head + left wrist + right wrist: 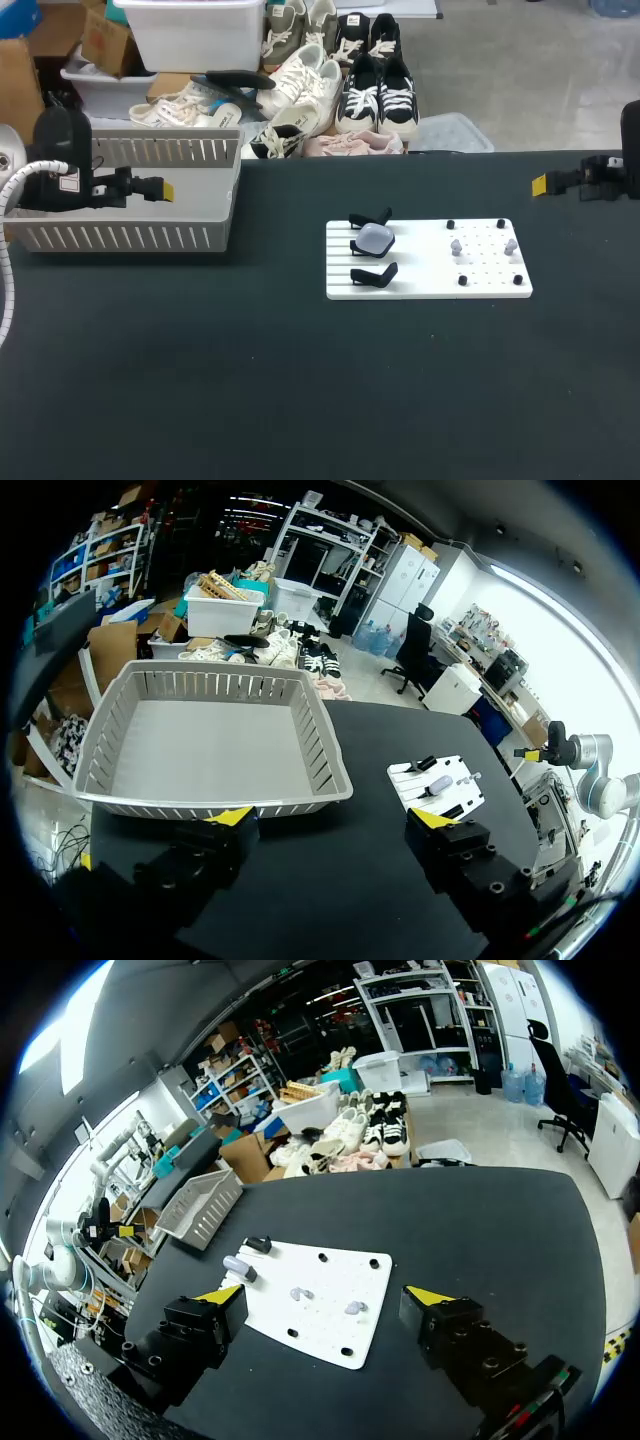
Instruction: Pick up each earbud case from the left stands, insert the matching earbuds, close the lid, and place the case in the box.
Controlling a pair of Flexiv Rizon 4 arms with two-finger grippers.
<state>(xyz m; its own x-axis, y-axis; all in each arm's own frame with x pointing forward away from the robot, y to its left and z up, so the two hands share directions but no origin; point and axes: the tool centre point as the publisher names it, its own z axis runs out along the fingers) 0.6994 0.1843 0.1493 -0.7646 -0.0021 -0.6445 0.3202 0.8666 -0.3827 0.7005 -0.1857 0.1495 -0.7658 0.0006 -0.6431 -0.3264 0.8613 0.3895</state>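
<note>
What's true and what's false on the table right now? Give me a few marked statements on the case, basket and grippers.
1. The pale translucent earbud case sits among the black stands on the white pegboard. True.
2. The grey slatted plastic basket already holds a case. False: no case shows inside it.
3. The left gripper is open and holds nothing. True.
4. The right gripper is shut on an earbud. False: it is open and off to the side of the pegboard, and the small grey earbuds lie on the pegboard.
</note>
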